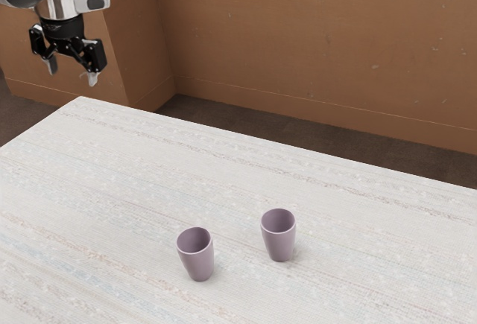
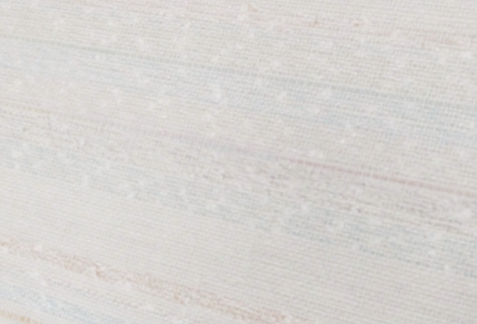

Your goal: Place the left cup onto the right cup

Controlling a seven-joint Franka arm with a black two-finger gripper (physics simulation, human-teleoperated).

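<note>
Black fingers spread apart, the hand [image 1: 72, 73] hangs released and grasping nothing, high at the exterior view's left above the far corner of the pale, streaked worktop [image 1: 112, 190]. Well apart from it, toward the exterior view's right, the left cup [image 1: 195, 253] stands upright on the worktop, mauve, mouth up. Near it but not touching, the right cup [image 1: 278, 234], equally mauve and upright, sits slightly farther back.
</note>
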